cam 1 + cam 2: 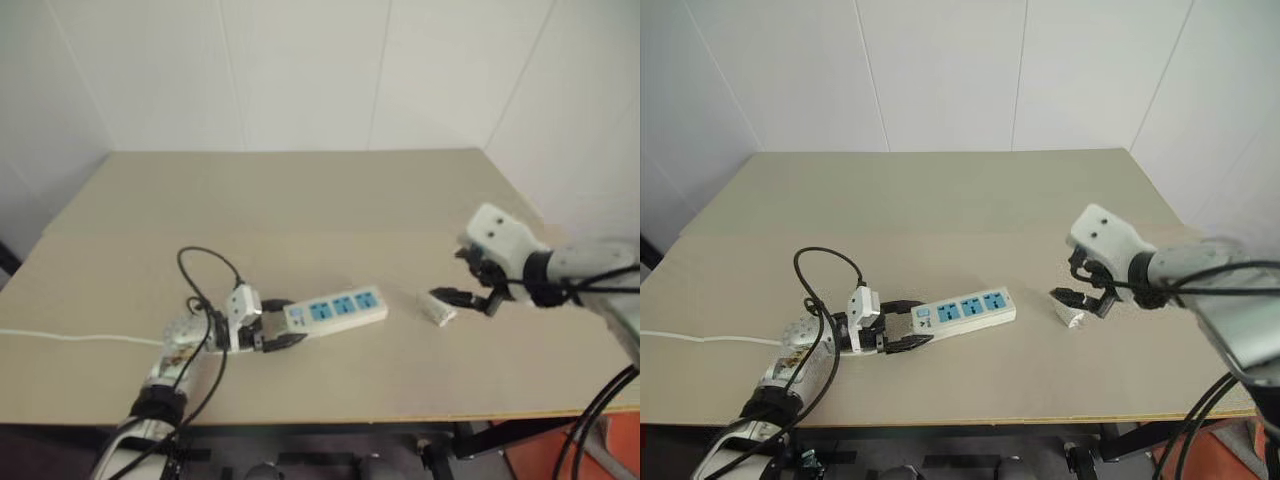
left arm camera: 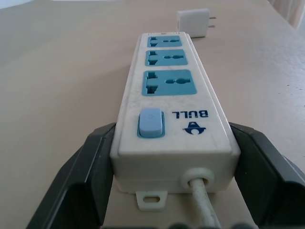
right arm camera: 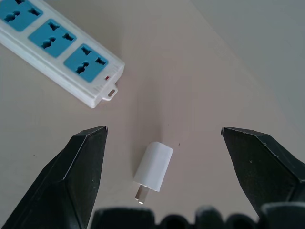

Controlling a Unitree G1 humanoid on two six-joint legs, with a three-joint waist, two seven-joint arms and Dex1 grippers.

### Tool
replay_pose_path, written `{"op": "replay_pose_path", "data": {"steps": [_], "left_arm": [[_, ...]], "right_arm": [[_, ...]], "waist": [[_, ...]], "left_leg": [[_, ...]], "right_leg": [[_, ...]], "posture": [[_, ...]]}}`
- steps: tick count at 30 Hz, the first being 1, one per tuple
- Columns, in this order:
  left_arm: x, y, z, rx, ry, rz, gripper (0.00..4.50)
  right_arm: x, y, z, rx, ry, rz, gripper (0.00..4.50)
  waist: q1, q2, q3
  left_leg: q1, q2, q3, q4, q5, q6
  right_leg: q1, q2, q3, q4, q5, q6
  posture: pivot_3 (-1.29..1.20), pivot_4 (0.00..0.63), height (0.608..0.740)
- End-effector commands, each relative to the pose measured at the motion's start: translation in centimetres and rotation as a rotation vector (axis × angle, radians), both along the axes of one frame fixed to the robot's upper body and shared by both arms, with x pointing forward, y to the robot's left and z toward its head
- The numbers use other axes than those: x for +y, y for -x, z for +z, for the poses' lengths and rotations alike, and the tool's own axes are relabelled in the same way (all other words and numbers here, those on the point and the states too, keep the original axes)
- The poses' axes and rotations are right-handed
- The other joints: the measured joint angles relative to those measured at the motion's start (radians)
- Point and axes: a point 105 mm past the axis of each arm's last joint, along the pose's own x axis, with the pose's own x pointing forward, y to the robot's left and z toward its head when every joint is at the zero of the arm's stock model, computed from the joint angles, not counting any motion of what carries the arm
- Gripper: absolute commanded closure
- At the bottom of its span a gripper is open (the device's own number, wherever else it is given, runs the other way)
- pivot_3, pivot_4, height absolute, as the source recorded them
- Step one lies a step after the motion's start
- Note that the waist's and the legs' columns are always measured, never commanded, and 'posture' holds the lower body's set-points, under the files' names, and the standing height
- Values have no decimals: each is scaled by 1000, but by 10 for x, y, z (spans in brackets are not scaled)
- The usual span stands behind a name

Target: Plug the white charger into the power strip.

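Note:
The power strip (image 1: 340,307) lies flat on the tan table, three light-blue sockets facing up. My left gripper (image 1: 283,322) is shut on its switch end, one black finger (image 2: 90,176) pressed against each long side where the cord leaves. The white charger (image 1: 437,308) lies on its side on the table just past the strip's far end, apart from it; the right wrist view shows the charger (image 3: 153,166) with its prongs pointing toward the camera. My right gripper (image 3: 163,130) hangs open above the charger, a finger on either side, not touching it.
The strip's white cord (image 1: 60,337) trails off over the table's left edge. The table (image 1: 300,200) stands in a corner of white walls, its front edge close to me. Its far half is bare.

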Motion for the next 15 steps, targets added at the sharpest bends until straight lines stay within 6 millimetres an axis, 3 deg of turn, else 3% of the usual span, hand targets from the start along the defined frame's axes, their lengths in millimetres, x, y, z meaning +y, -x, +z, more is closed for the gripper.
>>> {"op": "replay_pose_path", "data": {"steps": [1,7,15], "left_arm": [[3,9,2,-12,-77,-127,1249],[5,6,6,-28,-73,-153,1249],[-5,7,0,-27,-49,-157,1249]], "right_arm": [[2,-12,-8,205,27,-91,0],[13,-39,-10,348,47,-230,0],[4,-58,-30,402,71,-371,0]], "waist": [[-4,0,0],[-8,0,0],[-1,1,0]], "left_leg": [[0,0,0,1,0,0],[-3,0,0,1,0,0],[-5,-1,-1,1,0,0]], "right_leg": [[-1,0,0,1,0,0],[-3,0,-1,1,0,0],[-6,-1,-1,2,0,0]], "posture": [[0,150,740],[0,150,740],[0,150,740]]}}
